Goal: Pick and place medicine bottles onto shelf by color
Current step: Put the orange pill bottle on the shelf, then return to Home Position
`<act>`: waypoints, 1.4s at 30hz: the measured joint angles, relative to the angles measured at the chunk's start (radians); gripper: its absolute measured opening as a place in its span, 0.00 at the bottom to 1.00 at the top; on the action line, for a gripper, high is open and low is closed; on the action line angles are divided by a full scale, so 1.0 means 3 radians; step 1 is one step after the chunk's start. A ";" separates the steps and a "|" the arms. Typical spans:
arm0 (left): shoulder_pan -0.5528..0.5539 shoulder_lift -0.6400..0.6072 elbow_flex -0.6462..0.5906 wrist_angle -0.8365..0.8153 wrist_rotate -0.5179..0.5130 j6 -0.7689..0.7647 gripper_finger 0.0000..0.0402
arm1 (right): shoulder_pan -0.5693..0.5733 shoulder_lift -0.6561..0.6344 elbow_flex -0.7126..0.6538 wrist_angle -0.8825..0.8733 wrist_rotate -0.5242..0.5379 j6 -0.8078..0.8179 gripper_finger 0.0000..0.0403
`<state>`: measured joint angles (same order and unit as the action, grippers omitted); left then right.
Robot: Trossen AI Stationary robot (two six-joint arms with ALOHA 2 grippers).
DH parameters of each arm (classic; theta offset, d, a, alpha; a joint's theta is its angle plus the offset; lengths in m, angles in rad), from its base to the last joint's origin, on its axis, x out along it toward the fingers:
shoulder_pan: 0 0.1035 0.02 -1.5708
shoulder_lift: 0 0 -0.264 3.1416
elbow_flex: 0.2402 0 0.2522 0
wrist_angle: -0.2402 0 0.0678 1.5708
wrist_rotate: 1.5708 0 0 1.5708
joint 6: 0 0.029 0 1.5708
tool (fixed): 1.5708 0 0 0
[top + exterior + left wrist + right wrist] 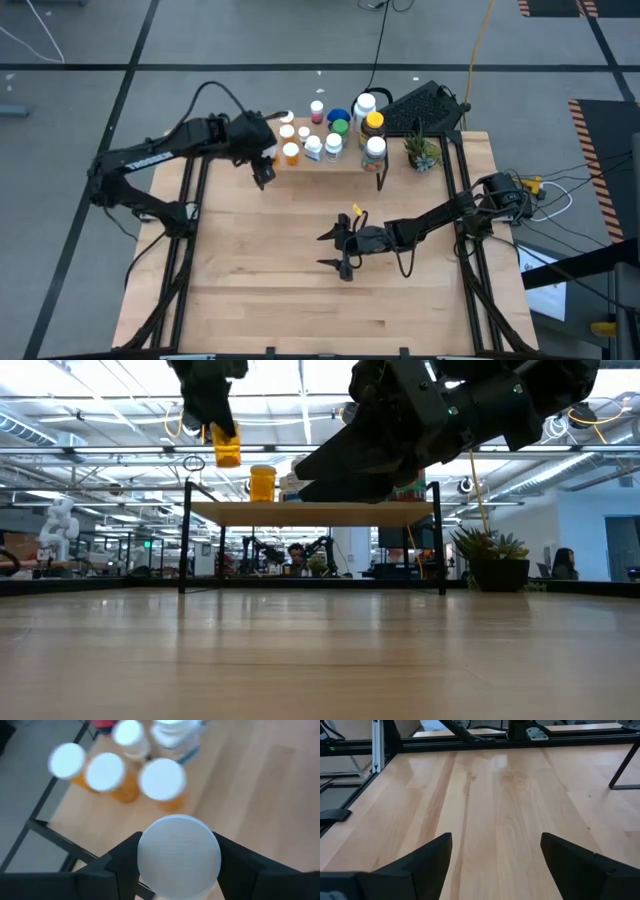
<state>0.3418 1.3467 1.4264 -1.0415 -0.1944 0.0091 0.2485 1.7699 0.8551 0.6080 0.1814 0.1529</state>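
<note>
The left pincer [175, 870] is clamped on a white-capped orange bottle [227, 446] and holds it in the air above the shelf [345, 165], at its left end, next to three orange bottles [107, 777] already grouped there — so this looks like the placing step. Next it wants lowering upright into the bare spot beside them, without knocking a neighbour, then release. The right pincer [492, 860] waits spread wide and empty, low over the desk [260, 260], mid-way.

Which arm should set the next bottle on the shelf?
Left. The left gripper already holds a white-capped orange bottle above the shelf by the other orange bottles. The right gripper is open over bare tabletop.
</note>
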 joint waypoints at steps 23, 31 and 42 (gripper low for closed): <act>0.0751 0.0491 -0.0002 0.0021 0.0159 0.0297 0.58 | -0.0046 0.0000 0.0000 -0.0209 0.0001 -0.0027 0.75; 0.0789 0.0490 -0.0002 0.0181 0.0326 0.0299 0.66 | -0.0045 0.0000 0.0000 -0.0201 0.0001 -0.0027 0.75; 0.0771 0.0471 -0.0002 0.0227 0.0330 0.0291 0.77 | -0.0045 0.0000 0.0000 -0.0239 0.0000 -0.0027 0.75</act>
<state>0.5730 1.4881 1.4258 -0.9735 -0.0954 0.0964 0.2352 1.7699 0.8551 0.5364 0.1814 0.1448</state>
